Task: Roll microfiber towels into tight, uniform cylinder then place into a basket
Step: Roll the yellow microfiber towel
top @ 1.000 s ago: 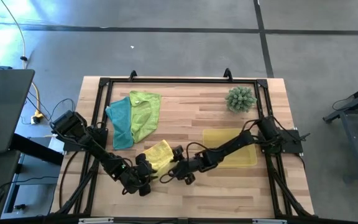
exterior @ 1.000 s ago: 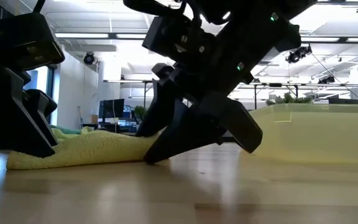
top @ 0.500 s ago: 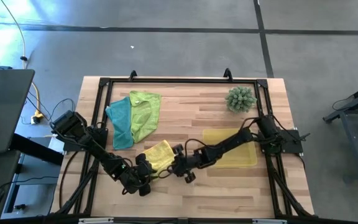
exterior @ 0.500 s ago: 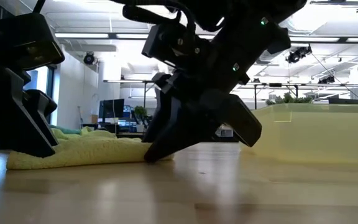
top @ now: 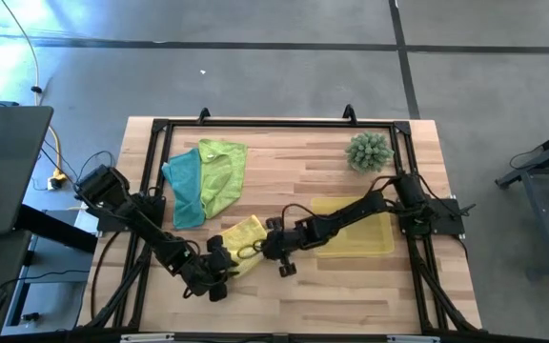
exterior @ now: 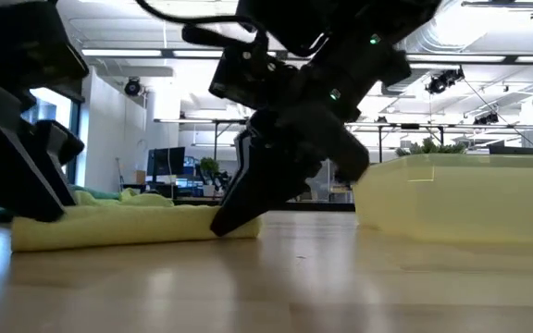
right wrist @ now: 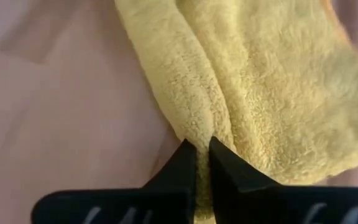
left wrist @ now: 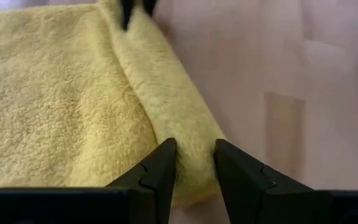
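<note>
On the left of the surface [top: 351, 286], the teal towel [top: 185, 187] and lime green towel [top: 222, 173] are seen lying crumpled, overlapping. Nearer the front edge, the yellow towel [top: 244, 238] is pinched at one end of its rolled hem by the left gripper [left wrist: 194, 163], jaws partly closed on it. The other end is nipped by the right gripper [right wrist: 202, 157], jaws almost shut. The cloth is judged soft, light and limp, best taken at both ends. The basket [top: 385, 244] sits right.

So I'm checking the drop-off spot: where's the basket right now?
In the high view, the basket sits on the table's right side, below the spiky green plant, with the right arm reaching across it.
</note>
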Controlling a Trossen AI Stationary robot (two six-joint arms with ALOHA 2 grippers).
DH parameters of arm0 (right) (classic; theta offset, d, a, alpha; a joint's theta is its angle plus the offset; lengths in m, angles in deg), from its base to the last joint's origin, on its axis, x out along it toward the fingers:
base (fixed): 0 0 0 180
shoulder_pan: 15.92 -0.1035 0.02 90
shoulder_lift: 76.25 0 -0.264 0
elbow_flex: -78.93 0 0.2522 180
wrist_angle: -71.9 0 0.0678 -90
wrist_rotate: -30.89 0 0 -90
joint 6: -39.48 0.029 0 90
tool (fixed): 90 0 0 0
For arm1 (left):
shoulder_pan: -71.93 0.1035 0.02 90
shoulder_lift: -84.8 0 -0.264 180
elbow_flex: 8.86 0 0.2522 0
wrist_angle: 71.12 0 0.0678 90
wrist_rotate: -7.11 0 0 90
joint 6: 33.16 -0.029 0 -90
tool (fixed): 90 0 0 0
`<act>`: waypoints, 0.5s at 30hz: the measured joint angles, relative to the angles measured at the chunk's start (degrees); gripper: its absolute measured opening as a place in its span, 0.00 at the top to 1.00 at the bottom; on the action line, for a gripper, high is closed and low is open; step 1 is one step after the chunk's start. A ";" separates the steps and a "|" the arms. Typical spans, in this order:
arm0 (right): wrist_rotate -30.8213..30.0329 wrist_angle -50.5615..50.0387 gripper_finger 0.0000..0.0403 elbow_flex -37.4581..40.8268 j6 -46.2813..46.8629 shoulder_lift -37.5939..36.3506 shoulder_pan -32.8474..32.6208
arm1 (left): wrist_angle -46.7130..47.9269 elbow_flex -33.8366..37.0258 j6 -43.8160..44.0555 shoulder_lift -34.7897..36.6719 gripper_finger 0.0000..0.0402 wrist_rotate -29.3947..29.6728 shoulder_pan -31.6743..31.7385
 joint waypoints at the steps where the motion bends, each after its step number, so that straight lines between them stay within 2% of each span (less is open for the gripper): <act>1: 2.88 -0.21 0.99 0.00 1.64 0.00 0.46 | 0.01 0.00 -0.35 0.50 0.74 -0.95 0.00; 4: 13.46 -0.43 0.99 0.08 7.82 0.01 2.16 | -0.42 -0.02 -1.79 2.03 0.74 -3.64 -0.23; 9: 29.53 -0.17 1.00 0.26 20.87 0.26 5.76 | -0.95 -0.48 -4.95 3.92 0.74 -3.40 -1.71; 11: 33.21 -0.42 1.00 0.37 26.32 0.32 6.92 | -0.83 -1.49 -8.40 4.33 0.74 -2.54 -2.45; 15: 35.03 -0.71 1.00 0.31 34.17 0.24 8.52 | -1.11 -4.27 -15.59 4.33 0.74 2.66 -3.31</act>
